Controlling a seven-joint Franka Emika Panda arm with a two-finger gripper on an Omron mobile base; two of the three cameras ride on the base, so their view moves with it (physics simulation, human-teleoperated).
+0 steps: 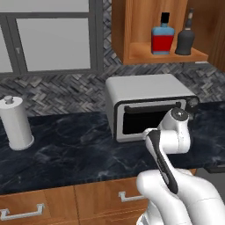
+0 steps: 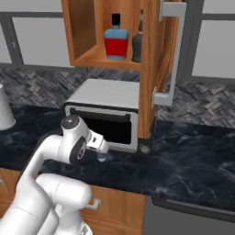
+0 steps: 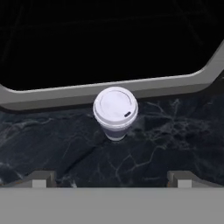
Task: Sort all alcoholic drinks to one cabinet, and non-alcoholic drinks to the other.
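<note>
A small pale lidded cup stands upright on the dark marble counter, just in front of the toaster oven; it also shows as the cup under my hand. My gripper hangs above it, open and empty, fingertips wide apart. In the open wooden wall cabinet a blue bottle with a red label stands beside a near-black slim-necked bottle. The blue bottle and the dark bottle also show from the right. The other cabinet is out of view.
A silver toaster oven sits on the counter under the cabinet. The cabinet door stands swung open, its silver bar handle facing out. A white paper-towel roll stands at the left. Drawers run below the counter edge.
</note>
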